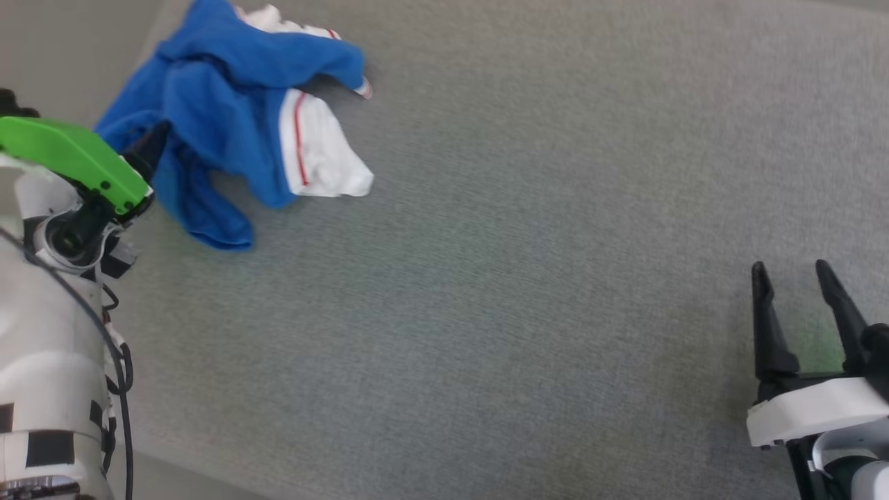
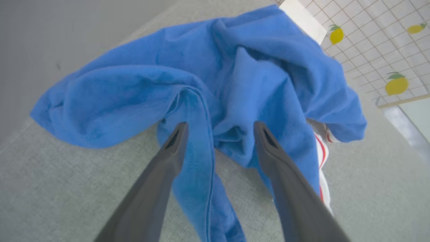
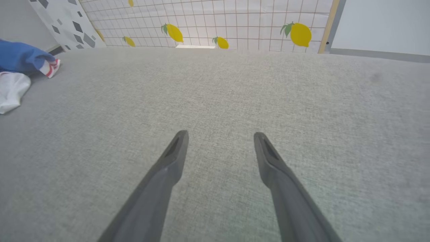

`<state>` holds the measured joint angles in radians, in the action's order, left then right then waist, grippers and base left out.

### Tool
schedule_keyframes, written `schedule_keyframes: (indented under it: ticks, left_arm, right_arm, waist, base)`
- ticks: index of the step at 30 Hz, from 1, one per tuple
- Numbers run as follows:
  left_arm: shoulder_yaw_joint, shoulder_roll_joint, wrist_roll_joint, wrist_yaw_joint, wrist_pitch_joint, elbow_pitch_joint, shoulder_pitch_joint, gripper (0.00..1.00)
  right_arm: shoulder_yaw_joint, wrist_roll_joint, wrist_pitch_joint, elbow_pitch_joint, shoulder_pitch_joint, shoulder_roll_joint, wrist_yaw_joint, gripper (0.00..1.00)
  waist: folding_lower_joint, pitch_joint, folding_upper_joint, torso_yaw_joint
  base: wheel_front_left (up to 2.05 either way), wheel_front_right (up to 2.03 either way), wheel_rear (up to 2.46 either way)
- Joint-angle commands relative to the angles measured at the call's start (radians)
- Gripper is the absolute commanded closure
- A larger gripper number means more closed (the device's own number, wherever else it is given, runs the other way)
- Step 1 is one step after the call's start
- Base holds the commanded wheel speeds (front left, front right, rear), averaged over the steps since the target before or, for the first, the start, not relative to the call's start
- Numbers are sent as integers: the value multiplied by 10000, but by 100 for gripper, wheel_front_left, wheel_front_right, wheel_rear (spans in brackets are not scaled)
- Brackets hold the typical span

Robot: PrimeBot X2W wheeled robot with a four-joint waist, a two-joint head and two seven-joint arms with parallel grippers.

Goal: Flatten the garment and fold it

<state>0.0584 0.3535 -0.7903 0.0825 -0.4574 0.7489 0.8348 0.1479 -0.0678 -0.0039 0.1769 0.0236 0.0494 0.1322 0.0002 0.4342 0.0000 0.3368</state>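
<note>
The job stands at its very first step: the T-shirt [image 1: 208, 104] is not yet flattened. It lies in a crumpled heap at the far left part of the grey counter [image 1: 521, 278], close to the edge. The blue body is bunched in thick folds, and a white sleeve with a red stripe spills out on the side toward the middle of the counter.

The left gripper [image 2: 218, 126] is at the heap with its fingers [image 2: 168, 151] spread wide. In the left wrist view they straddle a raised blue fold with a stitched hem that runs down between them. Nothing is clamped, and I cannot tell whether the tips touch the cloth.

The right gripper [image 1: 792, 267] hangs well apart from the shirt over bare counter at the near right, its fingers also parted and empty.

The next move probably calls for the left gripper to pinch that hem fold. It can then draw the shirt toward the open middle of the counter, where the right gripper can reach another edge to spread it.
</note>
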Motion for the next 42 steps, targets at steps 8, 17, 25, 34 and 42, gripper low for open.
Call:
schedule_keyframes:
  ticks: [8, 17, 25, 34, 42]
  left_arm:
    - [-590, -260, -107, -73, -1576, 1369, 211, 0]
    - [-812, -565, 7, 69, -897, 1588, 172, 100]
    - [-514, -68, 357, 289, 1989, 832, 659, 100]
    - [-792, 515, 1167, 368, 3956, -321, 1942, 100]
    - [-1442, 874, 1417, 437, 3503, -1225, 3539, 100]
  right_arm:
    - [137, 103, 194, 419, 161, 8, -15, 0]
    - [5, 152, 283, 401, 136, 8, -15, 0]
    - [-237, -89, 19, -53, 36, 8, -15, 0]
    - [-599, -620, -547, -1055, 14, 8, -15, 0]
    - [-881, -1084, -1111, -1994, 107, 8, -15, 0]
  waist:
    - [-2, 969, 0, -414]
    - [-2, 917, 0, -242]
    - [-2, 295, 0, -269]
    - [-2, -979, 0, -563]
    - [-2, -2103, 0, -1011]
  base:
    - [0, 0, 0]
    - [0, 0, 0]
    - [0, 0, 0]
    - [0, 0, 0]
    - [0, 0, 0]
